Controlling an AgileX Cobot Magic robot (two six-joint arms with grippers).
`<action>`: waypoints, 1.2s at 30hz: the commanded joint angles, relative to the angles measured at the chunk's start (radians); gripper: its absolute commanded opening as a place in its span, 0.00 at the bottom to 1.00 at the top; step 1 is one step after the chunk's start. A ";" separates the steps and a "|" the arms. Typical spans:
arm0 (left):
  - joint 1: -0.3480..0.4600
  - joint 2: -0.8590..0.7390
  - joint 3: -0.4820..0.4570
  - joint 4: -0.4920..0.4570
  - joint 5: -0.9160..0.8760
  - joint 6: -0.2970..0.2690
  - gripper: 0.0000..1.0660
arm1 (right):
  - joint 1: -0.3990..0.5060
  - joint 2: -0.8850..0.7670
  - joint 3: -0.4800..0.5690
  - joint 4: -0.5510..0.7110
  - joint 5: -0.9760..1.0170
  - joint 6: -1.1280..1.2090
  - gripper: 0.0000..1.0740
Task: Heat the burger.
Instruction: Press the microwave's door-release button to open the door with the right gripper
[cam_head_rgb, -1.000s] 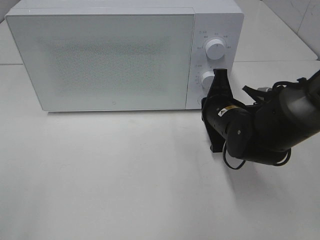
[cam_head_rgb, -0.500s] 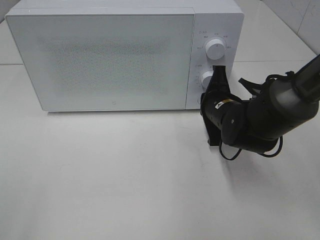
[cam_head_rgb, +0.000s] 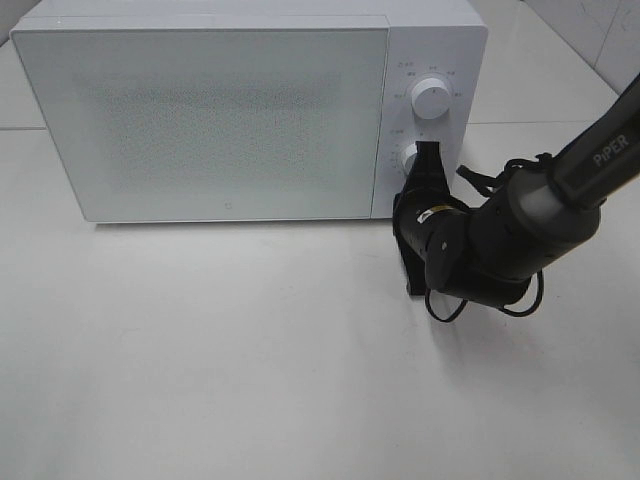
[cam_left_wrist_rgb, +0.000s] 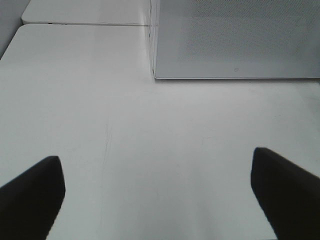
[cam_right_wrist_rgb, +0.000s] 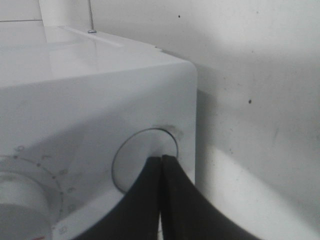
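On the white tabletop (cam_head_rgb: 250, 350), toward the far side, stands one white microwave (cam_head_rgb: 220, 120). Its frosted door (cam_head_rgb: 200, 110) is shut, so nothing inside it can be made out. The burger is not in sight in any view, and whether it sits behind that door cannot be told.

The microwave's control panel is on its right. It carries two round knobs, an upper knob (cam_head_rgb: 430, 98) and a lower knob (cam_head_rgb: 408, 158). The right wrist view also shows one flat round button (cam_right_wrist_rgb: 135, 162) near the panel's rounded corner.

There are two tools. The right tool (cam_right_wrist_rgb: 162, 161) is closed, its two fingers pressed together with nothing between them. Their tips lie against the round button. From the high camera this tool covers part of the lower knob and the panel below it, and its dark arm (cam_head_rgb: 520, 230) reaches in from the right.

The left tool (cam_left_wrist_rgb: 156, 165) appears only in its own wrist view. Its fingers are spread wide and empty, over bare tabletop on the near side of the microwave's left front corner.
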 joint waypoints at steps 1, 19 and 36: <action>0.003 -0.023 0.003 -0.003 -0.010 -0.005 0.89 | -0.006 0.007 -0.024 0.003 -0.048 -0.017 0.00; 0.003 -0.023 0.003 -0.003 -0.010 -0.005 0.89 | -0.006 0.008 -0.062 0.029 -0.242 -0.052 0.00; 0.003 -0.023 0.003 -0.003 -0.010 -0.005 0.89 | -0.006 0.076 -0.203 0.023 -0.280 -0.103 0.00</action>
